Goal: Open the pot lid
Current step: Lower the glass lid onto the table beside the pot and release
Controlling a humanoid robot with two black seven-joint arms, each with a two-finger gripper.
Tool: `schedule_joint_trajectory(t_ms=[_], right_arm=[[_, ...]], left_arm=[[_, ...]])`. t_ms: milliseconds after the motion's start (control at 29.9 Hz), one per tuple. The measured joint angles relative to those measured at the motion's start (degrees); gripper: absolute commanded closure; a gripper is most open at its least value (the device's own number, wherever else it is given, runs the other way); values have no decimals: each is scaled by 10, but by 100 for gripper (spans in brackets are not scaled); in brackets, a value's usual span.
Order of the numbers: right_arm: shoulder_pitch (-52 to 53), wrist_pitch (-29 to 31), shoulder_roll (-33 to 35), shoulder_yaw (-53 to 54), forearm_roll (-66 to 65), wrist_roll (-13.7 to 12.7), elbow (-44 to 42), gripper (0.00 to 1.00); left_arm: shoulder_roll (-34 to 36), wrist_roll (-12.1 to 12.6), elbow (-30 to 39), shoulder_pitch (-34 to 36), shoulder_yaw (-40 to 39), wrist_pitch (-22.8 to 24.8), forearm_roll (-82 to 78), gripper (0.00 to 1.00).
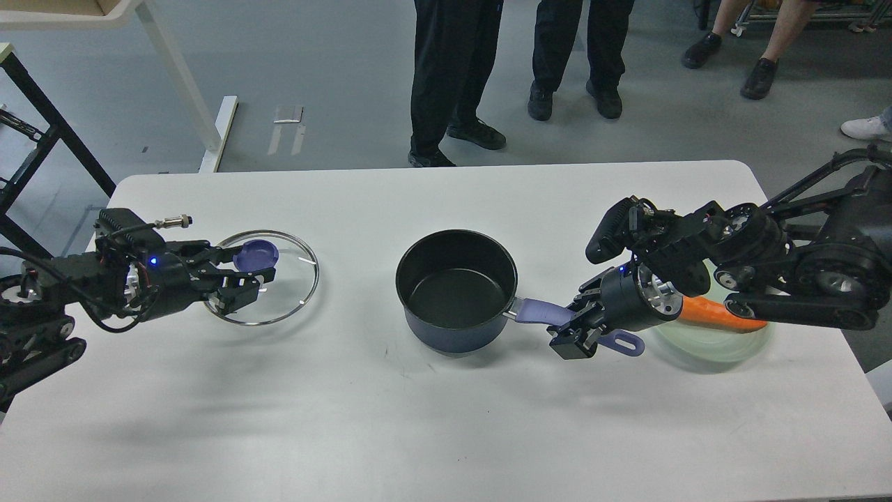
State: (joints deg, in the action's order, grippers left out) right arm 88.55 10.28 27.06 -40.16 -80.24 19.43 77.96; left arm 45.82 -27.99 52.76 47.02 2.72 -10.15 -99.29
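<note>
A dark blue pot (456, 293) stands uncovered in the middle of the white table (418, 425), its purple handle (538, 311) pointing right. My right gripper (573, 333) is shut on that handle. The glass lid (289, 279) with a purple knob (256, 255) is at the far left, well clear of the pot and low over the table. My left gripper (244, 273) is shut on the lid at the knob. I cannot tell whether the lid's rim touches the table.
A pale green plate (711, 345) with an orange carrot (721, 317) lies on the right under my right arm. Several people stand beyond the table's far edge (446, 90). A white desk leg (181, 84) is at the back left.
</note>
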Motion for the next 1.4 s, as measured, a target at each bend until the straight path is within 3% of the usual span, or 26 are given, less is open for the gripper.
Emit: schedule_joint_trajectory(t_ms=[234,435,501,635,903,1003,1203,1404], right_arm=[[0,0,0,0,0,0,0,74],[0,0,0,0,0,0,0,74],[0,0,0,0,0,0,0,74],[0,0,0,0,-1,0,0,71],[-1,0,1,0,1,0,1,67],[-1,0,1,1,1,0,1,61],[-3,-1,1,2,2,0,0,37],[-4,-1,6,2,3,1,0,29]], left_arm=[[-2,0,-33,-3,59,-38,43,57],[-8,0,-45,-3,74,-45,57,53],[-9,0,-45,-3,75,-45,58,47],[-9,0,-45,-3,75,-45,60,18],[-9,0,-45,-2,75,-44,86,13],[-9,0,-45,1,74,-44,87,13],[-8,0,-44,10,67,-44,99,4],[-6,0,-44,42,65,-43,194,1]])
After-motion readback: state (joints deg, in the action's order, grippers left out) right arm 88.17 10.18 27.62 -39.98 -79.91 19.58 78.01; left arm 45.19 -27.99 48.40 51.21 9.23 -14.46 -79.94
